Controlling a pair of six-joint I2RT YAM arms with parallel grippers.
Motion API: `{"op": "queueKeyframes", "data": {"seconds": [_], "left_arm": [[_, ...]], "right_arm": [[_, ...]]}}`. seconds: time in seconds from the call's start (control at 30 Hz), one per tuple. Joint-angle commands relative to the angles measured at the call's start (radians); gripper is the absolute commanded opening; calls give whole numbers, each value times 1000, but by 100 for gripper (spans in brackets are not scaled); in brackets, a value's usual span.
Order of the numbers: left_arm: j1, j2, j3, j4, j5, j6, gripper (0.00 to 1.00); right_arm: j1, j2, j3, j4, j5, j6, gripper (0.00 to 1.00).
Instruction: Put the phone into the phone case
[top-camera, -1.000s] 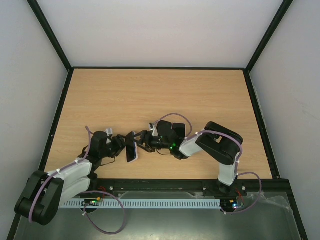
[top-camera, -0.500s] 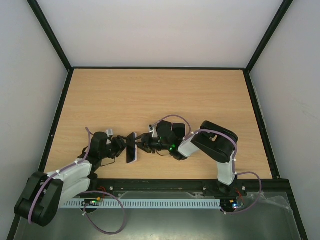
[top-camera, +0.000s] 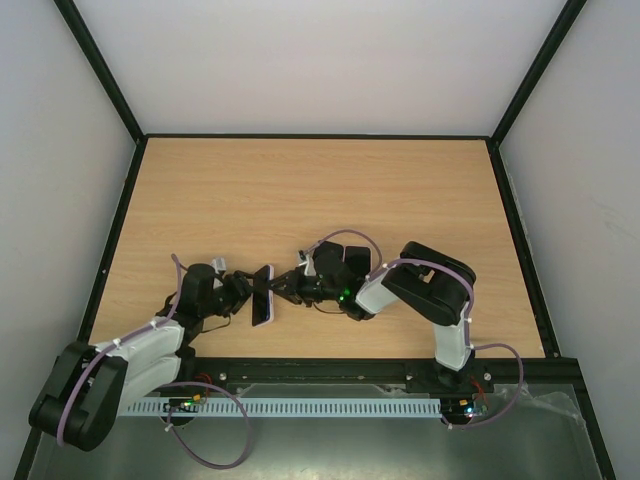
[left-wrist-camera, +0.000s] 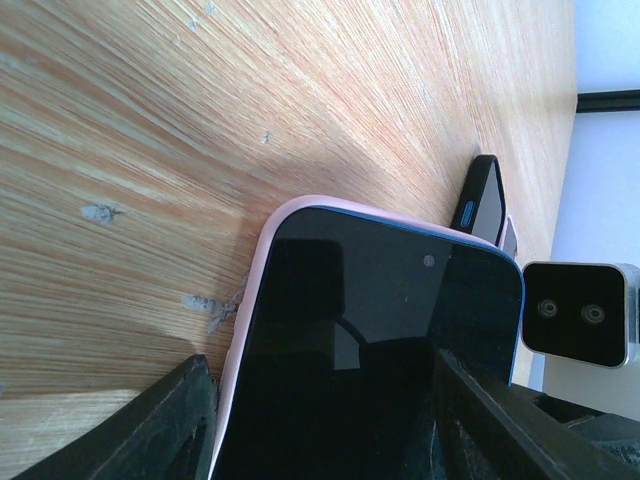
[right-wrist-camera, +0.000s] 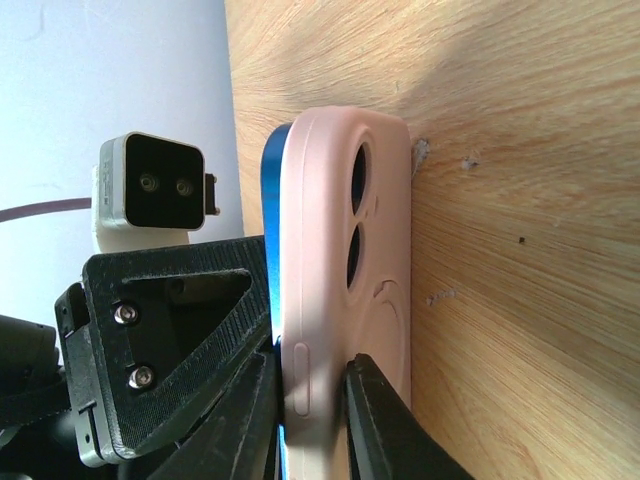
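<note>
Wood tabletop (left-wrist-camera: 200, 120), phone (left-wrist-camera: 380, 300) in right hand

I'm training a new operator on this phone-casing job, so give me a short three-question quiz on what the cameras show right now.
1. True or false: the blue-edged, black-screened phone lies flat, screen up, on the light wooden table.
2. What colour is the soft, rubbery phone case around it? A) green B) pink C) black
3. Which grippers have fingers on either side of the phone?

Key
1. False: it is held up on its long edge.
2. B.
3. Only the right: the left gripper is at its screen side, and the right gripper pinches its thickness.
</note>
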Motion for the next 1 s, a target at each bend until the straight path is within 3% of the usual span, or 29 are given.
{"op": "queueKeyframes", "data": {"seconds": [0.0, 0.07, 0.23, 0.33, 0.4, 0.63, 0.97], "left_arm": [[-8, 26, -18, -26, 14, 6, 61], [-8, 33, -18, -25, 11, 8, 60], [-8, 48, -17, -24, 7, 12, 61], [-8, 55, -16, -23, 7, 11, 61], [-9, 57, -16, -21, 7, 12, 61], [-7, 49, 1, -46, 20, 26, 60], [-5, -112, 75, -133, 123, 79, 63]], "right_arm": [[7, -12, 29, -72, 39, -38, 12], [8, -14, 35, -102, 52, -48, 12], [8, -26, 37, -133, 60, -57, 35], [7, -27, 37, -137, 57, -60, 39], [8, -26, 35, -141, 56, -63, 36], [6, -66, 27, -184, 89, -104, 11], [-38, -268, -68, -175, 88, -176, 7]]}}
